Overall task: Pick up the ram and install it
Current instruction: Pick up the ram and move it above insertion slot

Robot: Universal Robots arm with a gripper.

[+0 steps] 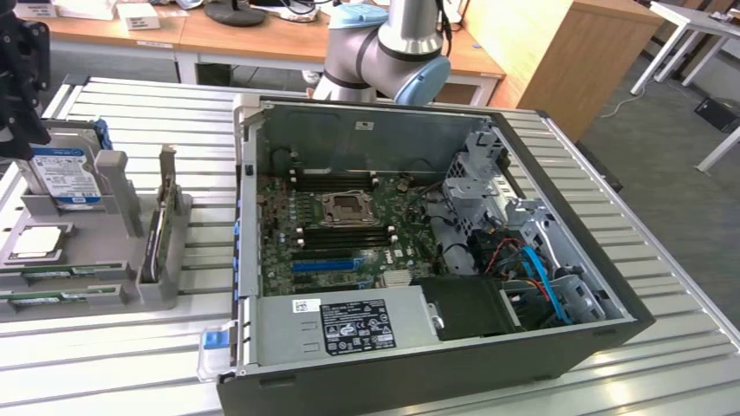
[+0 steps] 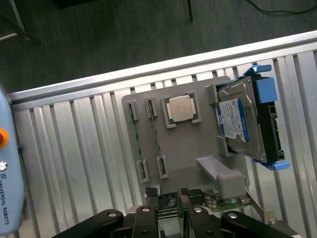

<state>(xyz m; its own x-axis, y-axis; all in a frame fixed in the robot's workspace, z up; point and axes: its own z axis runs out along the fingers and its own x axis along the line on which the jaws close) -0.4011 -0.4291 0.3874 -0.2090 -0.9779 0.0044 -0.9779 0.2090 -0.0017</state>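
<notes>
Two ram sticks [image 1: 52, 274] lie as thin green strips in the slots of the grey fixture [image 1: 81, 260] at the exterior view's left. In the wrist view they stand edge-on in the grey holders, ram [image 2: 143, 171]. My gripper [image 1: 26, 143] hangs as a dark shape above the fixture's far end, over the hard drive [image 1: 61, 173]. The wrist view shows the gripper [image 2: 171, 225] with its black fingers [image 2: 144, 220] apart and nothing between them. The open computer case [image 1: 521, 117] holds the motherboard [image 1: 347, 251], with black memory slots [image 1: 341, 232] beside the CPU socket [image 1: 345, 208].
The fixture also carries a CPU [image 2: 181, 109], a blue-railed hard drive [image 2: 247, 124] and an upright expansion card [image 1: 156, 234]. Drive cages and cables [image 1: 521, 251] crowd the case's right side, and a power supply [image 1: 347, 325] sits at its front. The arm's base [image 1: 382, 52] stands behind the case.
</notes>
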